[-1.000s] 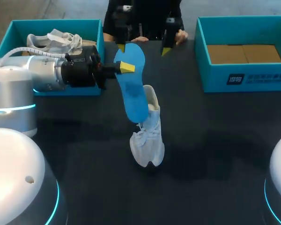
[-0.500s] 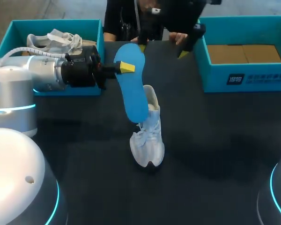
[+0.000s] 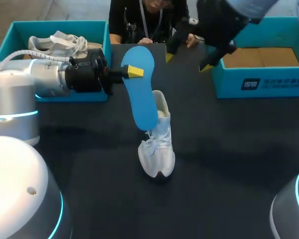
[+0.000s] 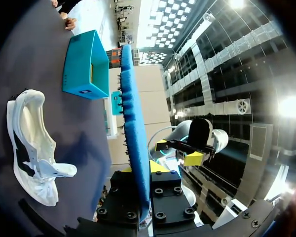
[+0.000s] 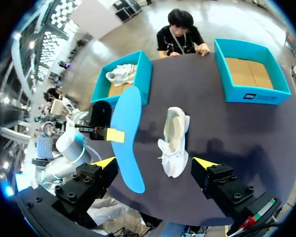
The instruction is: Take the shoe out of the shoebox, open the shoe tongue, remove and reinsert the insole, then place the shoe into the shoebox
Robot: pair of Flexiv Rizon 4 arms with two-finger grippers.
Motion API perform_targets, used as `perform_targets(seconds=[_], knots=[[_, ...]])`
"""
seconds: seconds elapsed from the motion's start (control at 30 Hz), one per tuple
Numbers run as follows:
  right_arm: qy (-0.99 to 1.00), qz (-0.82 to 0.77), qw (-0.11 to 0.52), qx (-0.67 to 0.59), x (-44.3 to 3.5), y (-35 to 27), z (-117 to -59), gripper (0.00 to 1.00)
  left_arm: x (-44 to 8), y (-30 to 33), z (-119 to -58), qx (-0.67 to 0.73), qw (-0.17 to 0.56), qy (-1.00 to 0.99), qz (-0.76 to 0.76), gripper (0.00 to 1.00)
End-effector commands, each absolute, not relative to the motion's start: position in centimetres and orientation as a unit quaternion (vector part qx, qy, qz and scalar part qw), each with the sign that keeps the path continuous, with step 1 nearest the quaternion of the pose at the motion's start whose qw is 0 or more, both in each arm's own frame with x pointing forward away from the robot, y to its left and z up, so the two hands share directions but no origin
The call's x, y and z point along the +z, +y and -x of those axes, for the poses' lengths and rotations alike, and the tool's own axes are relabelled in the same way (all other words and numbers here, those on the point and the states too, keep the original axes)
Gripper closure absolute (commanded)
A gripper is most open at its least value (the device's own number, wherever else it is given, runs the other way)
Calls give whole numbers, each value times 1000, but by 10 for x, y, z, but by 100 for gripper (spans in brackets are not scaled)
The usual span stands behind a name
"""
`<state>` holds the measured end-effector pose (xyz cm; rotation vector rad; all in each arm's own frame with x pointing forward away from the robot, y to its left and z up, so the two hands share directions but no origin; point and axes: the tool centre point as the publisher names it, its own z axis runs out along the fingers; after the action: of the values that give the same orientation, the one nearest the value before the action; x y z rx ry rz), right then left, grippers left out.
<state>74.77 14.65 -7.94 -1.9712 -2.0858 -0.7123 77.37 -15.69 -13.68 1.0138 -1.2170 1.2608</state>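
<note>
Left tool point(image 3: 133, 72) clenched on blue insole point(image 3: 142, 94); insole held up off bench point(image 3: 229, 149), roughly level in tool. White shoe point(image 3: 158, 147) set on bench below left tool, beside insole. Right tool point(image 3: 187, 62) released, fingers spread wide, nothing gripped, raised beside teal shoebox point(image 3: 261, 84).

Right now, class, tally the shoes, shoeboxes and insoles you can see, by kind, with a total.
Shoes: 2, loose shoe and boxed shoe
Shoeboxes: 2, left shoebox and right shoebox
Insoles: 1, blue insole
Total: 5
</note>
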Motion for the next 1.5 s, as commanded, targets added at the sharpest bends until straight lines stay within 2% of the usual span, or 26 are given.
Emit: perform_targets(seconds=[0.03,0.77,1.5], knots=[[-630,538,322,-458,-89,142,-750,0,-136,-157,-772,529,529,-510,-426,100],[-568,475,419,-526,-120,140,-760,0,-136,-157,-772,529,529,-510,-426,100],[-572,485,428,-506,-140,147,-769,0,-136,-157,-772,529,529,-510,-426,100]])
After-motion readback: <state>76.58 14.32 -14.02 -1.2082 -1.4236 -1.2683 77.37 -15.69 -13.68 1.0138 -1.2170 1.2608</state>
